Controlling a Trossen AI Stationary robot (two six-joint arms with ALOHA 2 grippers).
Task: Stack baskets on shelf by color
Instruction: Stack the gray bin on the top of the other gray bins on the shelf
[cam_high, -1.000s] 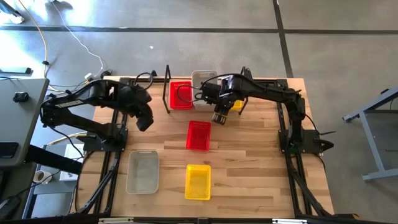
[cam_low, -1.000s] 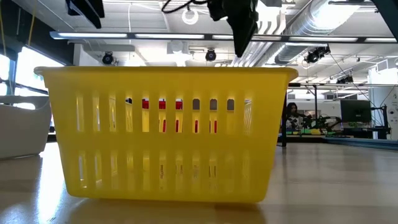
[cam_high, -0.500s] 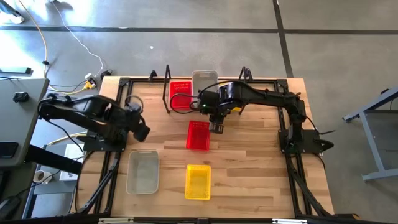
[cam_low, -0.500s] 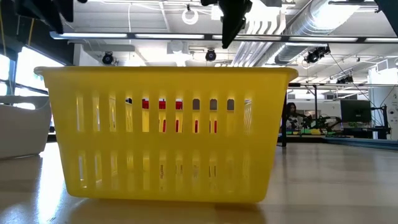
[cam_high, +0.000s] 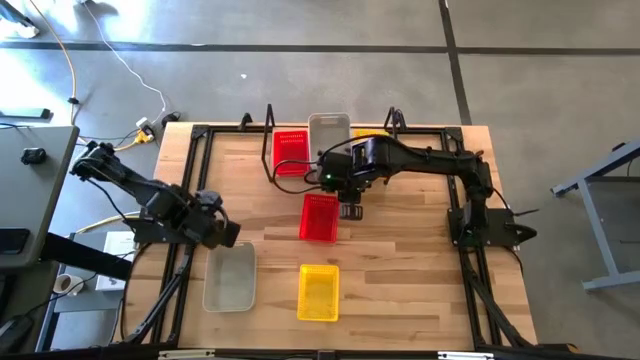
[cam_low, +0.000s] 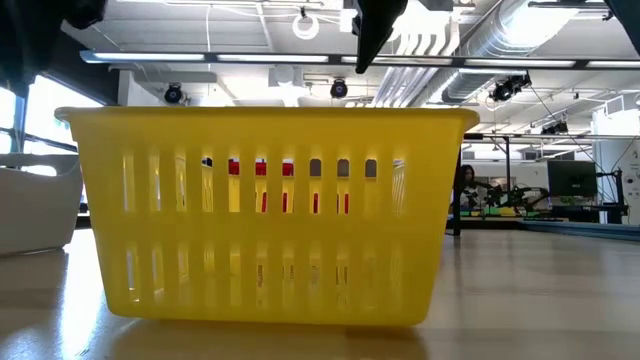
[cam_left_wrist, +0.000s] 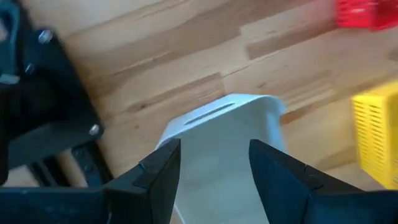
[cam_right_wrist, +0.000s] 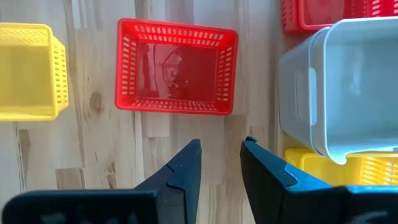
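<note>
Loose red basket (cam_high: 319, 217) sits mid-table, near side of the shelf (cam_high: 268, 150), where a red basket (cam_high: 290, 152), a clear-grey basket (cam_high: 329, 130) and a yellow basket (cam_right_wrist: 336, 168) already stand. Right gripper (cam_high: 350, 208) hangs just beside the loose red basket's far right corner, fingers parted, empty. Judgement: centre over one rim wall before closing. Left gripper (cam_high: 226, 234) is part open, empty, above the far end of the loose clear-grey basket (cam_high: 230, 277); loose yellow basket (cam_high: 319, 292) lies right of it.
</note>
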